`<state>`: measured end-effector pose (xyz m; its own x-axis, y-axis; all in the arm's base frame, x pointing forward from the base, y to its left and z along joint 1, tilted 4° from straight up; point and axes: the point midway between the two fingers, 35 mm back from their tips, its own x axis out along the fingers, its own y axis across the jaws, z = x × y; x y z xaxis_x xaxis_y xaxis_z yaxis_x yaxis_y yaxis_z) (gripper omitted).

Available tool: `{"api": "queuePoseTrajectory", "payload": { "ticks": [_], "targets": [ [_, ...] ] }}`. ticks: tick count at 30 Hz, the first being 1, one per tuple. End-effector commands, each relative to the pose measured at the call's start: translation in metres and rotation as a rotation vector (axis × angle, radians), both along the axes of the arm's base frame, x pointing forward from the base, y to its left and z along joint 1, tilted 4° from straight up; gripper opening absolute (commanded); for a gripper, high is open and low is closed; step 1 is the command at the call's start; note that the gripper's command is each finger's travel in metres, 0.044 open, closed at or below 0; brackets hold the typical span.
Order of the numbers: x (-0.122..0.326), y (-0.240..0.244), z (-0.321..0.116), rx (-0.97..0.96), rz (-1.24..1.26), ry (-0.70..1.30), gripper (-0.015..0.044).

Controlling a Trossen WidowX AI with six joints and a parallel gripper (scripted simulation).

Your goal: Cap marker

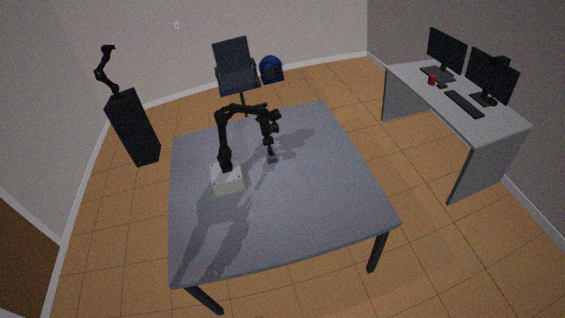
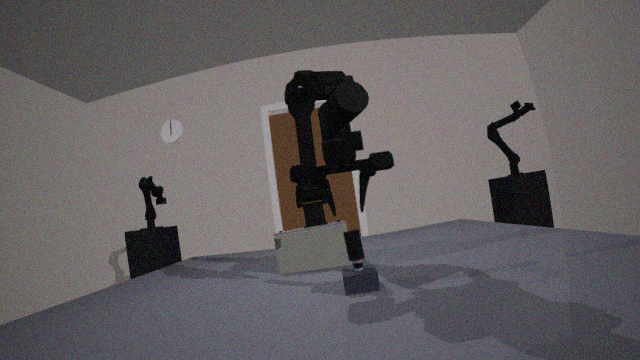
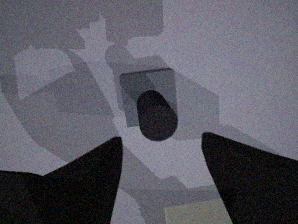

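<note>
A: Top view first; where does everything sit?

B: The holder block rests on the worktop at about two o'clock from the arm's pale base; the gripper hangs right above it; the capped marker is too small to make out there.

A: And the exterior view?

B: The cap sits on the marker, upright in the block; only a thin light band of marker shows beneath it, so I judge it pressed home or nearly so; the gripper is above, apart from the cap, fingers spread and pinching nothing.

A: Wrist view?

B: The cap's dark round top lies near the centre of the view, between the two fingers, neither one touching it.

A: How would it handle?

B: Likely a light, stiff plastic tube with slick walls; take it across its sides near mid-height, and press straight down the axis, since a tilted push could jam it or tip the small block.
</note>
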<state>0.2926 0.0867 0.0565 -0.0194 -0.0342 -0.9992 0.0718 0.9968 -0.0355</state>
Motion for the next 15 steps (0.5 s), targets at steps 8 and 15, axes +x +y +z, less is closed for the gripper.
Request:
{"api": "queuePoseTrajectory", "payload": {
  "ticks": [8,15],
  "targets": [
    [-0.0015,-0.0006,-0.0022,0.004,0.081,0.006,0.0],
    [-0.0015,-0.0006,-0.0022,0.004,0.081,0.006,0.0]
  ]
}}
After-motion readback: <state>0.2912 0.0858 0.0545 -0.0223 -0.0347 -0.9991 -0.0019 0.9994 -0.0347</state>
